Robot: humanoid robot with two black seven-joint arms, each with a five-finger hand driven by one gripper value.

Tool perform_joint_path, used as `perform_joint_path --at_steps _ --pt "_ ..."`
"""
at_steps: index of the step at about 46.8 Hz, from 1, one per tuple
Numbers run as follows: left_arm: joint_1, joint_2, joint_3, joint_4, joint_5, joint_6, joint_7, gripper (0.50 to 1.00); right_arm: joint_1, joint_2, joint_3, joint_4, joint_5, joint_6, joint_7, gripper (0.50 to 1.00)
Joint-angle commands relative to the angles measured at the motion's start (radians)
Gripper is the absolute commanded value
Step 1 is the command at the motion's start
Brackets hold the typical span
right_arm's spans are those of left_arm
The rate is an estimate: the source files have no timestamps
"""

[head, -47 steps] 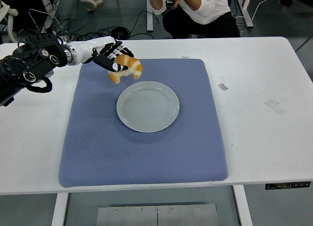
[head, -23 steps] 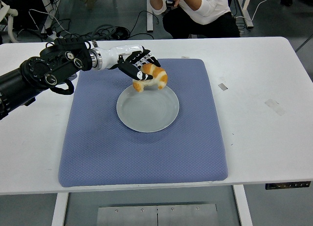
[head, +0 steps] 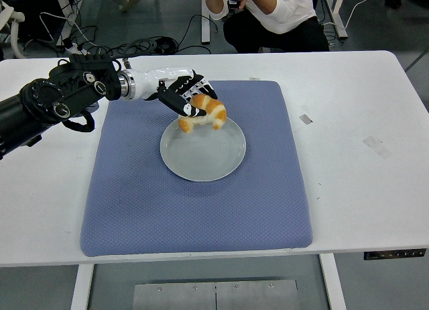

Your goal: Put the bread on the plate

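The left hand reaches in over the white worktop with its black fingers curled round the bread, a golden, croissant-shaped roll. The bread hangs in that grip over the far rim of the plate; whether its lower end touches the plate is hard to tell from here. The plate, pale grey and round, sits a little towards the far side of the blue mat, which covers the middle of the worktop. The arm behind the hand runs from a white wrist section back to a bulky black forearm that lies to the left of the plate, over the mat's far left corner and the bare worktop beyond it. To the right of the plate, off the mat, a few small pieces of tape are stuck to the worktop. Beyond the plate, past the far edge of the worktop, a person in a white top crouches with a camera raised. Cables trail across the floor there.
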Motion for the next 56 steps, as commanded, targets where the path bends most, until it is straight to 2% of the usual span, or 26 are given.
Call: perform_joint_path --at_steps 1,36,43,49,56 --pt "0.003 0.0 0.001 -0.004 0.001 -0.003 0.0 0.649 0.0 0.0 0.0 0.0 0.0 0.0 0.0 1.0" --pt "0.037 -0.009 0.035 -0.006 0.002 -0.013 0.0 0.675 0.0 0.0 0.0 0.0 0.0 0.0 0.0 1.0" --pt "0.037 -0.009 0.035 -0.006 0.001 -0.013 0.0 0.722 0.0 0.0 0.0 0.0 0.0 0.0 0.0 1.0" --pt "0.039 -0.009 0.033 -0.006 0.001 -0.013 0.002 0.799 0.0 0.0 0.0 0.0 0.0 0.0 0.0 1.0" --pt "0.039 -0.009 0.033 -0.006 -0.001 -0.013 0.0 0.83 0.0 0.0 0.0 0.0 0.0 0.0 0.0 1.0"
